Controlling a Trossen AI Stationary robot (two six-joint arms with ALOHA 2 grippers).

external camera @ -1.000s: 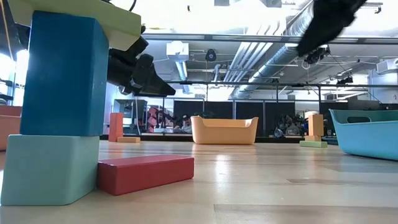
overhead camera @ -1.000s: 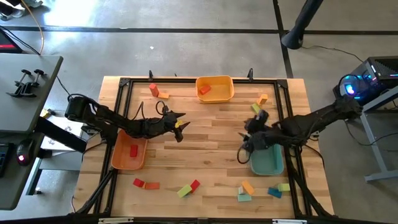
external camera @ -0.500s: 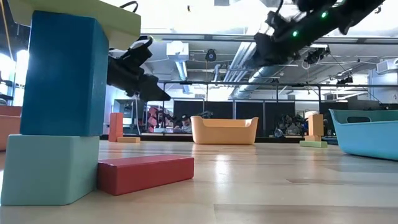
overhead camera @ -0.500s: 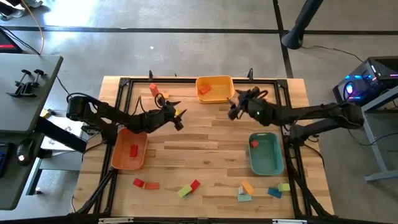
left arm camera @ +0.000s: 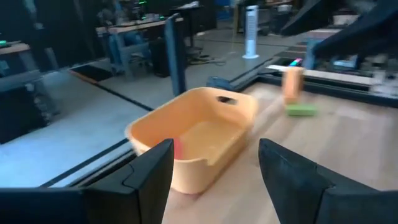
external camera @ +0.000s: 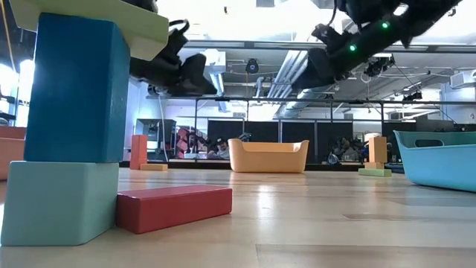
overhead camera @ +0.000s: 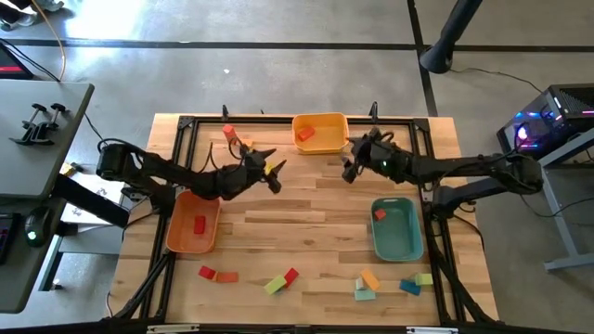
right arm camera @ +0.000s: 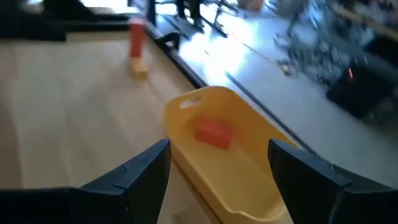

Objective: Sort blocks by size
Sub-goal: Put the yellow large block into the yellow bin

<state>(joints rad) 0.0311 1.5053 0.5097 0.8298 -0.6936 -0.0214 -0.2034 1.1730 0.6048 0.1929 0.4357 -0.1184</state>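
My left gripper (overhead camera: 271, 173) hangs open and empty above the table's middle, left of the yellow tray (overhead camera: 320, 132); the tray shows between its fingers in the left wrist view (left arm camera: 193, 140). My right gripper (overhead camera: 349, 168) hangs open and empty just right of that tray's near corner, facing it (right arm camera: 224, 149). An orange-red block (right arm camera: 214, 134) lies in the yellow tray. One red block (overhead camera: 199, 224) lies in the orange tray (overhead camera: 181, 243), another (overhead camera: 379, 214) in the teal tray (overhead camera: 399, 243). Several blocks (overhead camera: 278, 281) (overhead camera: 369, 279) lie along the near edge.
An upright red block (right arm camera: 137, 36) with a small piece (right arm camera: 140, 70) beside it stands at the far left. An upright orange block (left arm camera: 292, 86) and a green one (left arm camera: 301, 111) stand at the far right. A black frame (overhead camera: 182, 158) rims the table.
My right gripper has gone from above the teal tray toward the far edge and left, up to the yellow tray; a red block now shows in the teal tray where it was. My left gripper has gone a little toward the far edge and the yellow tray.
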